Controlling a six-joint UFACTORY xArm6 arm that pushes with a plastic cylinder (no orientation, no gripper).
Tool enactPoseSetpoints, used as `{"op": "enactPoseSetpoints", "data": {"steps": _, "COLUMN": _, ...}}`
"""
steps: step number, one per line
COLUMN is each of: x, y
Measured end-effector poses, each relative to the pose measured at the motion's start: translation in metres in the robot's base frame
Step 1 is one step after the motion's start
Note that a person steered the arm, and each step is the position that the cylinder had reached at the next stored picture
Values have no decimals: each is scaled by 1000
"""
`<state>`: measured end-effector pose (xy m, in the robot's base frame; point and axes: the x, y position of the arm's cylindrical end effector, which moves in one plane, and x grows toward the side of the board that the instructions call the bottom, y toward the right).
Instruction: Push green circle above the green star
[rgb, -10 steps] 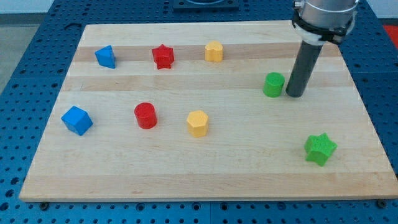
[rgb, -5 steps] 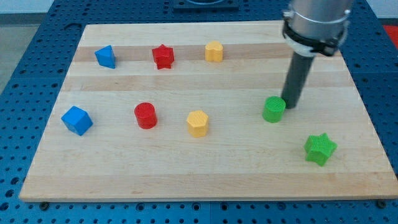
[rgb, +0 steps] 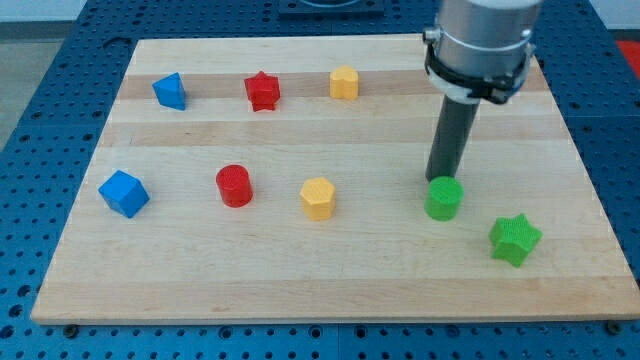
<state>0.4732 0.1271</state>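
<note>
The green circle (rgb: 443, 198) stands on the wooden board at the view's right, lower middle. The green star (rgb: 515, 239) lies to its lower right, a short gap apart. My tip (rgb: 440, 179) comes down from the view's top and touches the green circle's upper edge. The rod stands upright above it.
A blue block (rgb: 170, 91), a red star (rgb: 262, 91) and a yellow block (rgb: 344, 83) line the view's top. A blue cube (rgb: 124, 193), a red circle (rgb: 234, 186) and a yellow hexagon (rgb: 317, 198) sit in the middle row. The board's right edge (rgb: 596, 200) is near the star.
My tip moved down and to the view's left, from the green circle's right side to its top. The green circle slid down the view, closer to the green star.
</note>
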Motion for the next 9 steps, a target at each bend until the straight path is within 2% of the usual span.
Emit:
{"op": "enactPoseSetpoints", "data": {"steps": 1, "x": 12, "y": 30}}
{"op": "enactPoseSetpoints", "data": {"steps": 5, "x": 22, "y": -92}}
{"op": "enactPoseSetpoints", "data": {"steps": 6, "x": 53, "y": -94}}
{"op": "enactPoseSetpoints", "data": {"steps": 7, "x": 60, "y": -78}}
{"op": "enactPoseSetpoints", "data": {"steps": 9, "x": 33, "y": -22}}
